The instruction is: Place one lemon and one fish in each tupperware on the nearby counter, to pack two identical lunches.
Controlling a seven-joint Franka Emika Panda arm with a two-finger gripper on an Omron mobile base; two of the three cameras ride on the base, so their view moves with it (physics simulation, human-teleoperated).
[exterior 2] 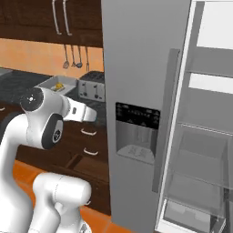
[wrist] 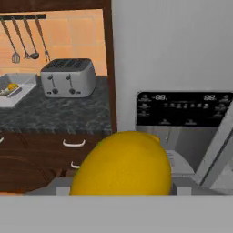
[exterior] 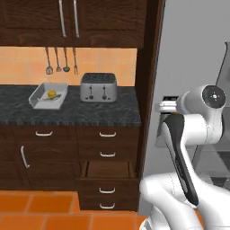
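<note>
**A lemon in the gripper, by the fridge**

A big yellow lemon (wrist: 122,164) sits right at the bottom of the hand view, close to the camera. The gripper is closed on it, though the lemon hides the finger tips.

The arm (exterior: 182,148) is bent in front of the grey fridge (exterior 2: 145,91). The hand points at the fridge's dark panel (wrist: 184,109).

The counter (exterior: 67,112) is to the left of the fridge. One tupperware (exterior: 48,95) sits at the back of the counter, toward its right end. It has a lemon (exterior: 51,94) in it, with a thin dark thing just beside it, too small to name. A toaster (exterior: 99,87) stands near the tupperware, toward the counter's right end. Under the counter, one drawer (exterior: 108,170) is pulled out. On the right, the fridge door (exterior 2: 214,113) stands open.
</note>
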